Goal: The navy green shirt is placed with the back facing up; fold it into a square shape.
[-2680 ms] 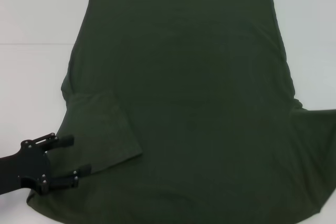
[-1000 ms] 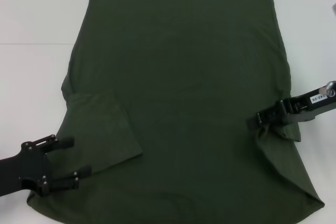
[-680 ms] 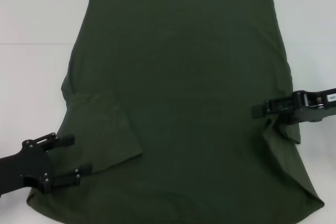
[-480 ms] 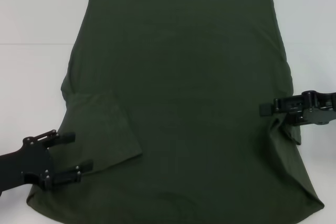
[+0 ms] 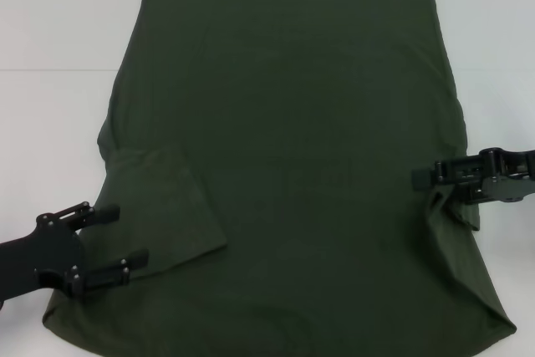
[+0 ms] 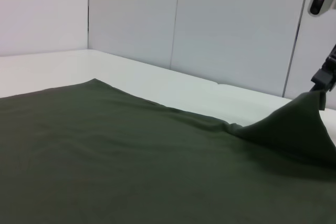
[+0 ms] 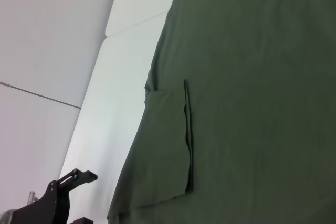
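Note:
The navy green shirt [image 5: 284,140] lies flat, plain back up, on the white table [image 5: 50,123]. Its left sleeve [image 5: 163,206] is folded in over the body. My left gripper [image 5: 124,234] is open and empty, over the shirt's near left edge beside that sleeve. My right gripper [image 5: 422,176] is shut on the right sleeve's fabric [image 5: 447,223], which is drawn in over the shirt's right side. In the left wrist view the cloth [image 6: 131,150] rises in a peak [image 6: 294,124] up to the right gripper [image 6: 321,80]. The right wrist view shows the shirt [image 7: 252,77], the folded left sleeve [image 7: 168,145] and the left gripper [image 7: 63,187].
Bare white table lies to the left [image 5: 50,22] and right [image 5: 501,56] of the shirt. White walls [image 6: 236,24] stand behind the table. The shirt's near edge [image 5: 276,349] reaches the bottom of the head view.
The right sleeve lay spread out to the right; my right gripper has since taken it and drawn it in over the body, then drifted slightly back right. My left gripper has barely shifted.

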Robot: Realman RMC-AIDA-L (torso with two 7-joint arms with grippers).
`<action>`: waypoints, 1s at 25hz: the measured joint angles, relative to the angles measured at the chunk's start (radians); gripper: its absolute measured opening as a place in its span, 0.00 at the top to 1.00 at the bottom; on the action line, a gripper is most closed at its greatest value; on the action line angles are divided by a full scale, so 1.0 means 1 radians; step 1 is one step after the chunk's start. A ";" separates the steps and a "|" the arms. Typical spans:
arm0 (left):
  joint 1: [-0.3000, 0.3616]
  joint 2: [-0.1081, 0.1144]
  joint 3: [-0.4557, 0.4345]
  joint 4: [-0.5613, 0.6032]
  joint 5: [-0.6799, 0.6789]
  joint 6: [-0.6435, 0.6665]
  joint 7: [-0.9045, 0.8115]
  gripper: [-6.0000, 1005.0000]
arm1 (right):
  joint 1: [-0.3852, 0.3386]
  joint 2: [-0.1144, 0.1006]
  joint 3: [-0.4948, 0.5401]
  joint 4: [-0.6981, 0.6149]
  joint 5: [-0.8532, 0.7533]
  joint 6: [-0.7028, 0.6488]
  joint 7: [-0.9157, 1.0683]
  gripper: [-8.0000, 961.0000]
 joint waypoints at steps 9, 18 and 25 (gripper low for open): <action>0.000 -0.001 0.000 0.000 -0.006 0.000 0.000 0.15 | 0.083 -0.013 -0.133 -0.060 -0.039 -0.019 0.090 0.18; 0.002 -0.009 0.000 0.004 -0.007 0.000 0.000 0.15 | 0.132 -0.005 -0.111 -0.162 -0.051 -0.091 0.174 0.18; 0.006 -0.009 0.000 0.006 -0.007 0.000 0.003 0.15 | 0.106 -0.002 -0.057 -0.163 -0.047 -0.101 0.150 0.18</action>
